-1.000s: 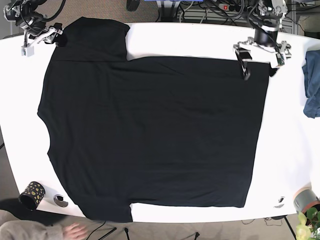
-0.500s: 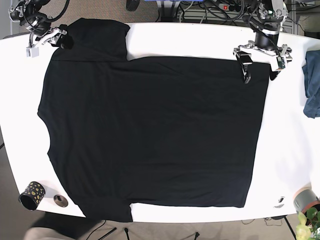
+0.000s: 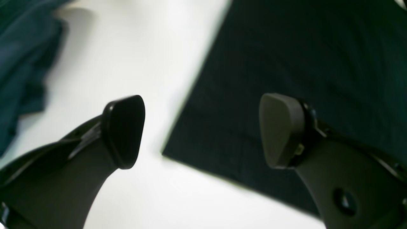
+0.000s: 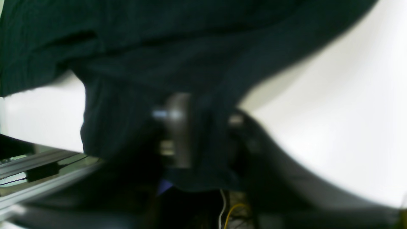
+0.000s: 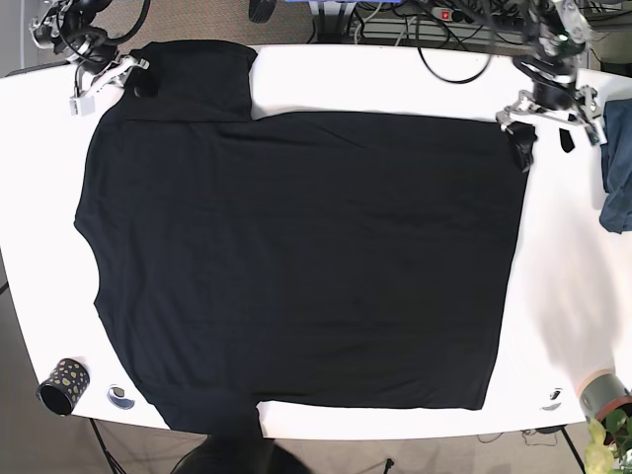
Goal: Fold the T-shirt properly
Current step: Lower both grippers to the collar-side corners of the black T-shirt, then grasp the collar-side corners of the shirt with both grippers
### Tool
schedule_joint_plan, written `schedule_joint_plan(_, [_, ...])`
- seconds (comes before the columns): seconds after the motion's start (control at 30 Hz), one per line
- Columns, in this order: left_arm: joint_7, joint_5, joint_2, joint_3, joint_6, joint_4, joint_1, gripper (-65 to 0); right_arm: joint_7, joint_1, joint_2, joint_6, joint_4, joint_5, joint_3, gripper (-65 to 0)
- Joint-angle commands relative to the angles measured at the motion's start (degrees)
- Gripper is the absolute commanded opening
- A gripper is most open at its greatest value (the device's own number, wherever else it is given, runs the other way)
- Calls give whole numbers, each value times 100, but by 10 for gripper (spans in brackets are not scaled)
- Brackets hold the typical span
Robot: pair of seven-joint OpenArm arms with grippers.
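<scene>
Over T-shirt (image 3: 302,57) hem corner, left tool (image 3: 203,130) spread; right tool (image 4: 190,133) pinching sleeve fabric

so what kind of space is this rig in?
Likely a robotics lab or test bench, not a home. A black T-shirt lies flat on a white table, with a power strip and cable tangle behind it and two arms mounted at the far edge.

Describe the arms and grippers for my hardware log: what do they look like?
The left gripper has two curved black fingers ending in rounded, matte dark pads. In the base view it has a white and silver body on a black wrist, with black cables trailing behind. The right gripper shows a similar white body on a black arm with looped black cables. Its wrist view is too blurred for detail.
</scene>
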Motion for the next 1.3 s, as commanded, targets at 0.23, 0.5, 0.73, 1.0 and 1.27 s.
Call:
schedule_joint_plan(0.23, [606, -341, -40, -322, -700, -487, -193, -126, -295, -80, 24, -49, 16, -293, -12, -642])
schedule_joint_plan(0.5, [711, -341, -40, -559, -718, -962, -237, -126, -268, -80, 15, -49, 430, -329, -12, -642])
schedule_joint_plan(0.73, [711, -358, -145, -524, -885, -1436, -281, -126, -268, -71, 15, -49, 693, -329, -170, -642])
schedule_joint_plan(1.0, [729, -332, -172, -401, -1008, -1674, -554, -142, -259, -71, 6, -49, 693, -329, -161, -642])
schedule_joint_plan(1.27, [729, -332, -181, -190, -1008, -1841, -694, -468, -251, -71, 6, -49, 711, -329, -161, -642])
